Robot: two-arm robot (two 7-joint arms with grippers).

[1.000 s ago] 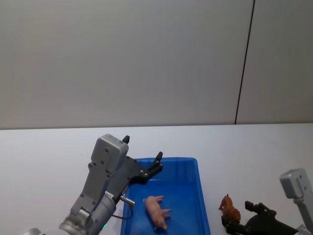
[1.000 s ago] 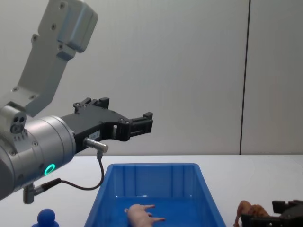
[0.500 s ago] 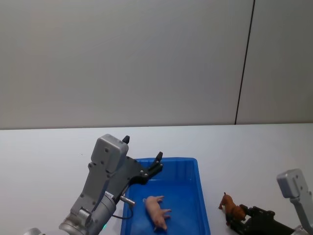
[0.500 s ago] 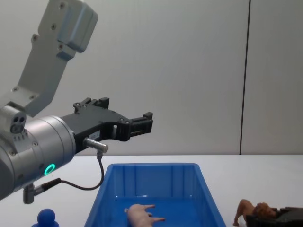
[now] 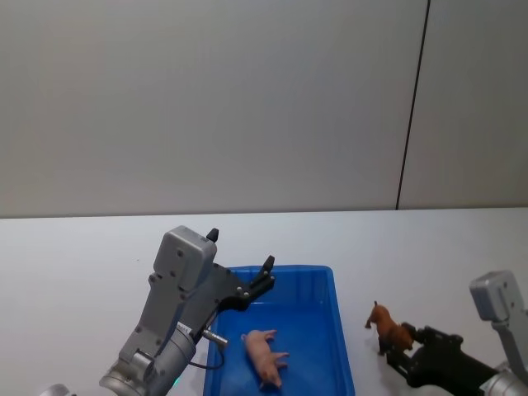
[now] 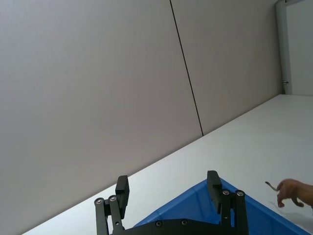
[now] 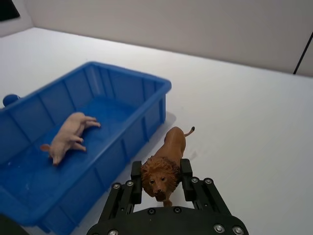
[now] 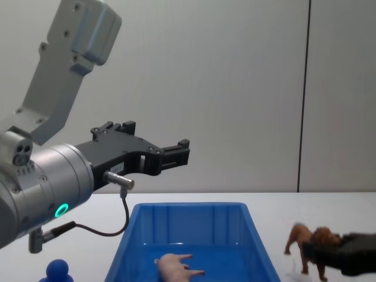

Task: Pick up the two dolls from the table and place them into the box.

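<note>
My right gripper [image 7: 160,177] is shut tight on the lion [image 7: 168,152] by its mane, so I can carry it over the box [image 7: 132,71] rim. It hangs just off the table [image 5: 82,264], beside the box's right wall. My left gripper [image 6: 167,182] hovers wide open and empty over the box's far-left corner. I count three toys: one pig [image 5: 264,355] in the box, one lion, and one blue figure [image 8: 57,270] near the table's front edge.

A grey wall [image 5: 206,99] with a dark seam [image 5: 412,107] backs the white table [image 5: 82,256].
</note>
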